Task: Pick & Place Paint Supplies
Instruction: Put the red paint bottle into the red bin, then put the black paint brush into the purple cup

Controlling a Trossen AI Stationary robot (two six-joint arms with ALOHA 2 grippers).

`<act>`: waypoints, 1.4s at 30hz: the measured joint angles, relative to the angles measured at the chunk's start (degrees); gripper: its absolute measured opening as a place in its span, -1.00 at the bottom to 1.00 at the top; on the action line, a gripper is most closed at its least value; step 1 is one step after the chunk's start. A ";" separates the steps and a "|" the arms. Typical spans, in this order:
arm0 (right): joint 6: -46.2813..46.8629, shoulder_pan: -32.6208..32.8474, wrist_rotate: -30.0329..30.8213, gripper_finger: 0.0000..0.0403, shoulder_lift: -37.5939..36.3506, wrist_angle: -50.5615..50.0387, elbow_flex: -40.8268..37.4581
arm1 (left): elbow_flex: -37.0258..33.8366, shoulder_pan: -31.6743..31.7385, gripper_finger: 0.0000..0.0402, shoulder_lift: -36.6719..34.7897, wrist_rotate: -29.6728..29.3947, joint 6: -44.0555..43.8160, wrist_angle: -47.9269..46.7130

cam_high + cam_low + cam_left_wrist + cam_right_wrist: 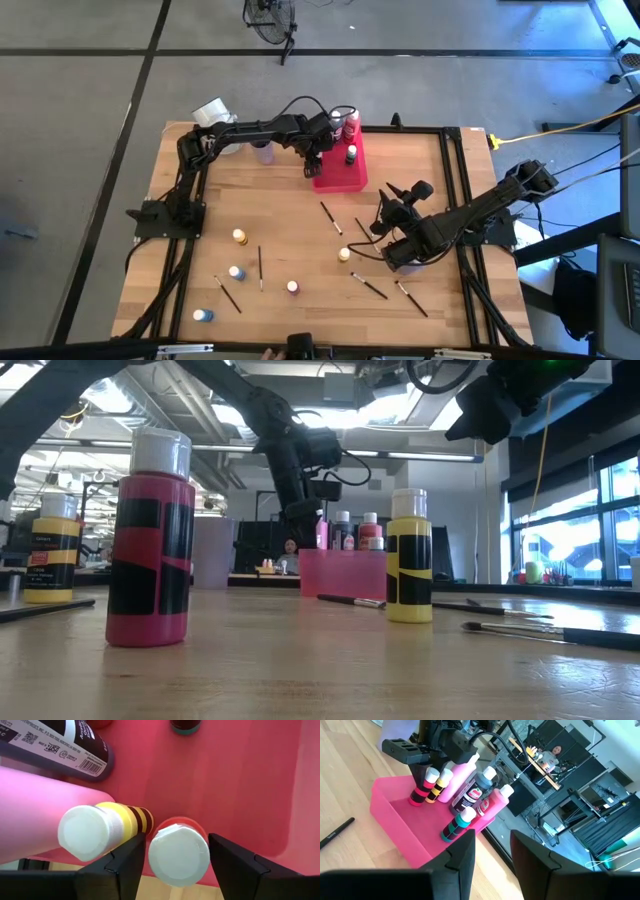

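Note:
The pink-red tray (345, 178) stands at the table's far middle and holds several paint bottles. My left gripper (177, 870) is over its left end, its fingers on a red bottle (420, 791) with a white cap. A yellow bottle (87, 832) leans right beside it, against a large pink bottle (459, 772). My right gripper (492, 855) hangs open above the table's right half and holds nothing. Loose bottles (239, 237) stand on their bases and thin brushes (330, 217) lie flat on the near half of the table. My left gripper has the red bottle's white cap (177, 851) between its two fingers (131, 862), one on each side. The fingers come from above, slanting down. The bottle stands upright, with its base (416, 801) on the tray's floor.
A lilac cup (263, 152) stands left of the tray under my left arm. In the low view a pink bottle (150, 540) and a yellow bottle (408, 555) stand near the front edge. The table's near half carries scattered bottles and brushes with bare wood between them.

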 joint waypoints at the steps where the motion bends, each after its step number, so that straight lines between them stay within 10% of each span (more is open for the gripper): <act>1: 0.00 0.00 0.00 -0.37 -0.01 -0.01 0.00 | 0.00 0.00 0.05 -0.01 -0.01 -0.01 0.00; 42: 0.00 0.00 -0.35 -0.37 -0.01 -0.19 0.00 | 1.81 -0.17 0.05 -0.10 2.72 -2.79 1.14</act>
